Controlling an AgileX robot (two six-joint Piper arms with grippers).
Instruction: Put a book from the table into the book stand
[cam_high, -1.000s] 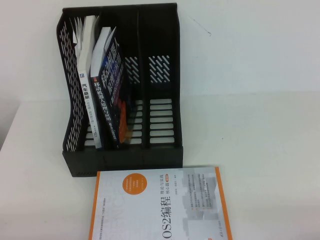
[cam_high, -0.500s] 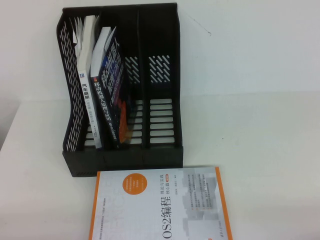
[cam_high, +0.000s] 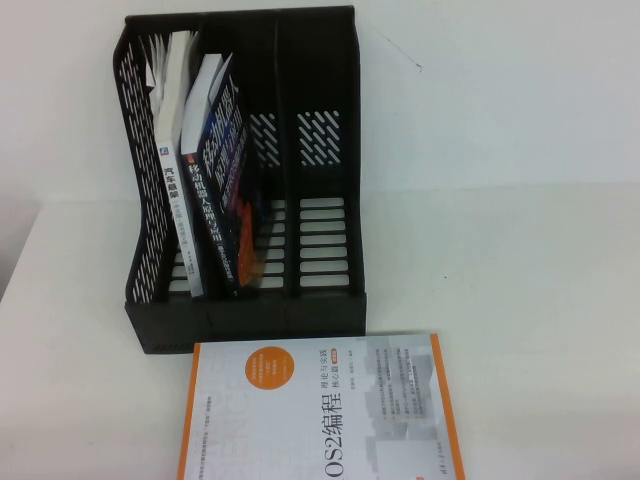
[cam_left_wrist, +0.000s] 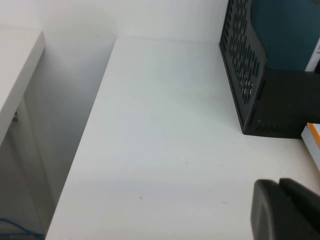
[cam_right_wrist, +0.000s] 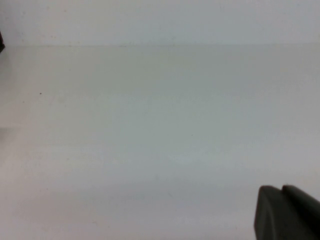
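Observation:
A white book with orange edges (cam_high: 320, 410) lies flat on the table, just in front of the black three-slot book stand (cam_high: 250, 315). A white book (cam_high: 172, 150) and a dark blue book (cam_high: 222, 170) stand in the stand's left and middle slots; the right slot is empty. Neither gripper shows in the high view. In the left wrist view my left gripper (cam_left_wrist: 280, 183) is shut and empty, hovering over bare table beside the stand's left wall (cam_left_wrist: 250, 85), with the flat book's corner (cam_left_wrist: 314, 142) close by. In the right wrist view my right gripper (cam_right_wrist: 281, 189) is shut and empty over bare table.
The white table (cam_high: 520, 280) stretches to the right of the stand. Its left edge (cam_left_wrist: 82, 160) drops off beside the left gripper, with a gap and another white surface (cam_left_wrist: 15, 70) beyond. A white wall stands behind the stand.

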